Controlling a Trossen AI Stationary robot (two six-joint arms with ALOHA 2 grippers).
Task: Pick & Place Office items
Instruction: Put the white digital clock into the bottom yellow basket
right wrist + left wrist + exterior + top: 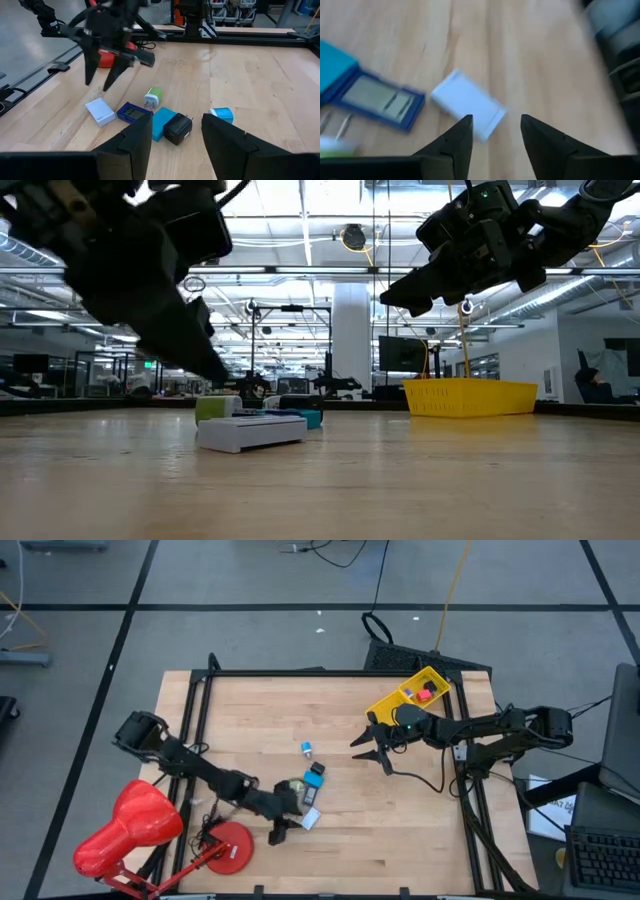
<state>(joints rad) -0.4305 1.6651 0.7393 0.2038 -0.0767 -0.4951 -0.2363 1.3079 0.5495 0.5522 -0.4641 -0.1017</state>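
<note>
The office items lie in a cluster at the table's middle: a white block (310,819) (467,106) (100,111), a blue piece with a grey screen (380,100) (132,112), a teal piece (162,123), a green-and-white piece (153,97), a black plug-like piece (317,768) (177,128) and a light-blue piece (307,750) (221,115). A red piece (426,694) lies in the yellow tray (392,701). My left gripper (283,830) (495,125) is open, raised just beside the white block on its near-left side. My right gripper (370,752) (175,125) is open, raised between the cluster and the tray.
The yellow tray (470,396) sits at the table's far right corner. A big red desk lamp (135,830) stands at the near left corner, its round base (229,846) close to my left arm. Bare wood lies between the cluster and the tray.
</note>
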